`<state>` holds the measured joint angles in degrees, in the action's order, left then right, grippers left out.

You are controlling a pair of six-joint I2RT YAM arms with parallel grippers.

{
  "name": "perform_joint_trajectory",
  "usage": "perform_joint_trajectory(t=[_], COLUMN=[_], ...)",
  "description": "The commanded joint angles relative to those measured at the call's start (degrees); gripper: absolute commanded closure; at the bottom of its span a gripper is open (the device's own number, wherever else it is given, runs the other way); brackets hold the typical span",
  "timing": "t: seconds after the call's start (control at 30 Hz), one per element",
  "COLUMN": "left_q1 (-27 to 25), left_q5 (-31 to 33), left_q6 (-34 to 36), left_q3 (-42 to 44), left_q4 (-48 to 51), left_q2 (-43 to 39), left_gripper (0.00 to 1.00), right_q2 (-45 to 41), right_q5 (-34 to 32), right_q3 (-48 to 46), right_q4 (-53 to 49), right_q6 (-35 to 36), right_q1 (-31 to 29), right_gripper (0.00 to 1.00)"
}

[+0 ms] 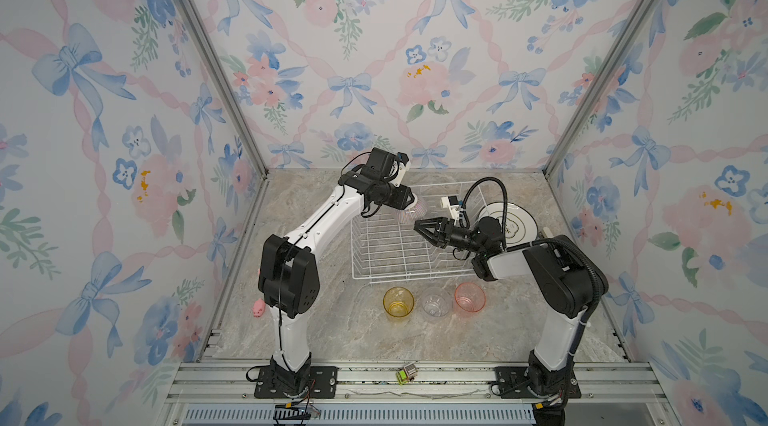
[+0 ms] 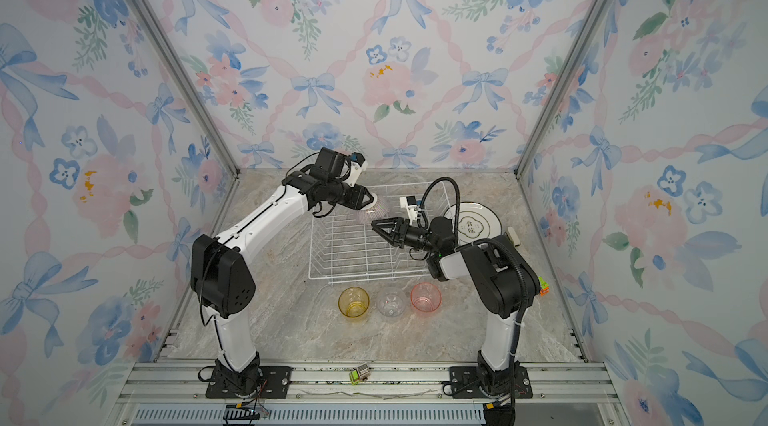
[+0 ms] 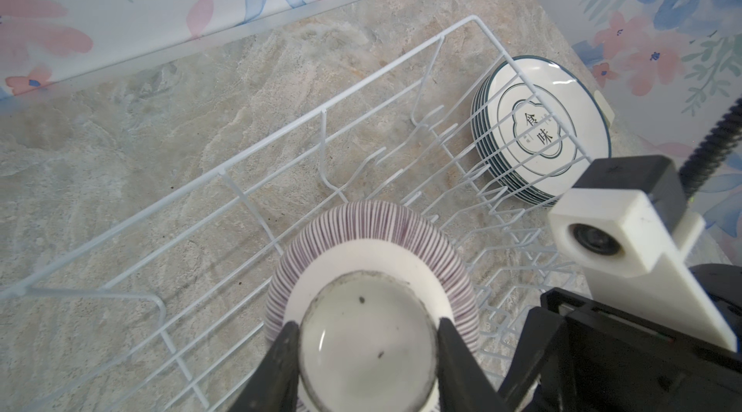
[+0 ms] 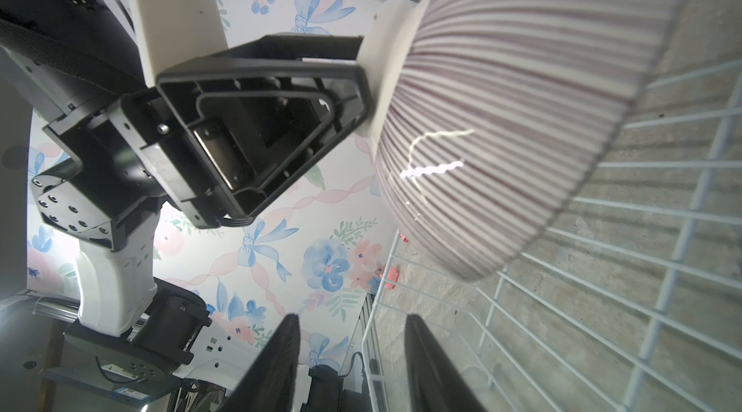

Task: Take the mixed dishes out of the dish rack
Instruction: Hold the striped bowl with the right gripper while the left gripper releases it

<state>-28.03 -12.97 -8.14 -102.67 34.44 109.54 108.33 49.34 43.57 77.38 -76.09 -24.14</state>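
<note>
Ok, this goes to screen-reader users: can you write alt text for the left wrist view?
The left gripper grips the foot of a ribbed purplish bowl over the dish rack. A stack of white plates sits on the tabletop just outside the rack.

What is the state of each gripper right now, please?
Left gripper: closed on the foot of the ribbed bowl.
Right gripper: open and empty, near the bowl.

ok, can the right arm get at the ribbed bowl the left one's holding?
Probably yes: the right gripper is empty, fingers parted, aimed at the ribbed bowl with nothing between them.
</note>
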Motion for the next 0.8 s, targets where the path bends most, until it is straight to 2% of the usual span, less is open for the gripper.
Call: perform_joint_trajectory(t=[0.0, 0.37, 0.77], left_q1=[0.3, 0.1, -0.1], left_q5=[-1.6, -2.0, -2.8], left_q6=[-0.3, -0.1, -0.6], left_q3=[-2.1, -1.9, -1.8], left_q4=[-2.5, -2.5, -2.5], left_q2=[-3.4, -4.8, -4.4], left_gripper=[0.6, 0.6, 0.6], right_q2=[-0.3, -0.7, 2.0], right_q5=[0.9, -1.1, -2.8], right_q3=[-0.7, 3.4, 7.0], right_q4=[1.2, -10.0, 3.2], right_q6=[0.9, 7.6, -0.1], right_q1=[-0.4, 0.9, 2.4], right_gripper=[0.55, 0.54, 0.53])
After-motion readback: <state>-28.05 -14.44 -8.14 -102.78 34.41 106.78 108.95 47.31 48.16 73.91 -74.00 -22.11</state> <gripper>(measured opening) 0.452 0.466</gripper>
